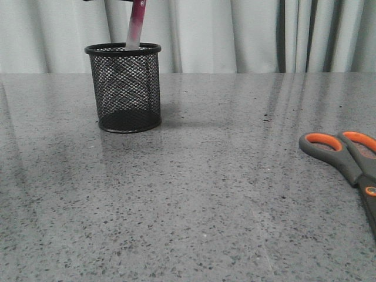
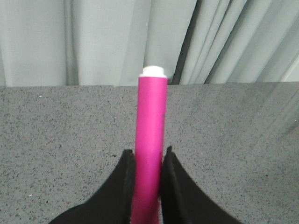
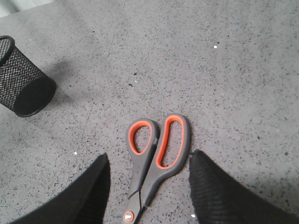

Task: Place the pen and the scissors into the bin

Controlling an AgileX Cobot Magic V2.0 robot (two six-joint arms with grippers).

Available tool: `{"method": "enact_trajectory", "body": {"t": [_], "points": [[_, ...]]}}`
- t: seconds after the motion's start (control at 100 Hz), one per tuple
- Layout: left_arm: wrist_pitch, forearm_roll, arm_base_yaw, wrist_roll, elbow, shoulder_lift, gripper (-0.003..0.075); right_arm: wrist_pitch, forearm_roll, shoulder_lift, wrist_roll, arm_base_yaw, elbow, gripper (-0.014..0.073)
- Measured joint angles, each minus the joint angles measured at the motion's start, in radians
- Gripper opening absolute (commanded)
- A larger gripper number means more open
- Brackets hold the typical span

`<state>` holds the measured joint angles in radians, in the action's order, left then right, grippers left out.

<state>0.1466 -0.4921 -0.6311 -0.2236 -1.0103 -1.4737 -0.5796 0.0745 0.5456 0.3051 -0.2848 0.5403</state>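
Observation:
The pink pen (image 1: 136, 23) hangs upright over the black mesh bin (image 1: 124, 88) at the back left, its pale lower end at the bin's mouth. My left gripper (image 2: 148, 156) is shut on the pen (image 2: 152, 121); in the front view it is above the frame. The scissors (image 1: 346, 161) lie flat on the table at the right edge, blades closed. My right gripper (image 3: 148, 154) is open and hovers over the scissors (image 3: 156, 154), with the handles between its fingers and not touching. The bin also shows in the right wrist view (image 3: 23, 81).
The grey speckled table (image 1: 205, 194) runs from the bin to the scissors. A pale curtain (image 1: 235, 35) hangs behind the table's far edge.

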Motion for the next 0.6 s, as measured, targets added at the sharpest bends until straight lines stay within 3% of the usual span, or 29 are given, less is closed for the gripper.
{"method": "enact_trajectory", "body": {"t": [0.2, 0.27, 0.39, 0.46, 0.51, 0.6], "points": [[0.050, 0.000, 0.000, -0.004, 0.047, -0.006, 0.0008, -0.007, 0.000, 0.000, 0.002, 0.000, 0.000, 0.0349], [0.054, -0.002, 0.000, -0.004, 0.062, -0.006, 0.0102, -0.009, 0.000, 0.000, 0.002, 0.000, 0.000, 0.0349], [0.057, -0.002, 0.000, -0.004, 0.078, -0.006, 0.0385, -0.016, 0.000, 0.000, 0.002, 0.000, 0.000, 0.0349], [0.057, -0.002, 0.000, -0.004, 0.080, -0.002, 0.0507, -0.020, 0.000, 0.000, 0.002, 0.000, 0.000, 0.0349], [0.057, -0.002, 0.000, -0.004, 0.080, 0.012, 0.0545, -0.020, 0.000, 0.000, 0.002, 0.000, 0.000, 0.0349], [0.057, -0.002, 0.000, -0.004, 0.080, 0.050, 0.0543, -0.020, 0.002, 0.000, 0.002, 0.000, 0.005, 0.0349]]}}
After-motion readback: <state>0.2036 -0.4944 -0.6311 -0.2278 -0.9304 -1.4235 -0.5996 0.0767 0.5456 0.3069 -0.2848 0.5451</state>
